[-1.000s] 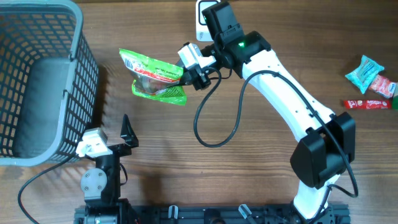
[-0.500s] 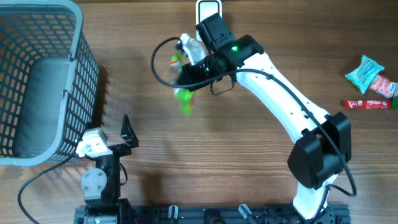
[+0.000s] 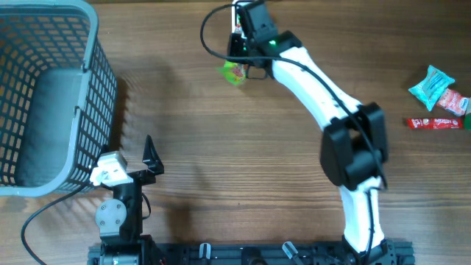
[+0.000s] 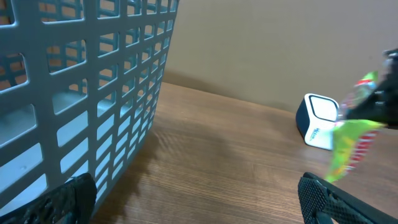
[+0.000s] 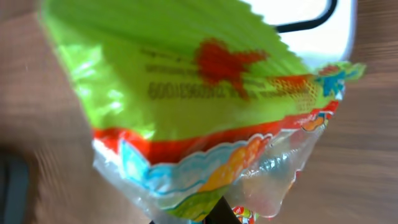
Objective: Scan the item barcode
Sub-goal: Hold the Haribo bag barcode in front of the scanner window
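From my station, the right gripper (image 3: 237,60) is clamped tight on the green snack bag (image 3: 234,72), which hangs in the air at the far edge of the table just beside the white scanner (image 4: 320,121); the left gripper (image 4: 199,196) sits spread wide and empty near the grey basket (image 3: 44,96). My main worry is a failed read. The wrist view shows crinkled, glossy film with no barcode on the face I can see, so the code may be turned away from the scanner window or lost in a fold or in glare. The bag also dangles limp from one pinched edge, so I judge that a quick wrist turn could swing it out of line or work it loose. The arm's black cable (image 3: 213,29) loops close to the scanner and might catch on it. As for writing, a line of dark digits runs across the green panel (image 5: 186,91), upside down to me and too blurred to read with confidence. A small blue mark on the scanner's side is illegible.
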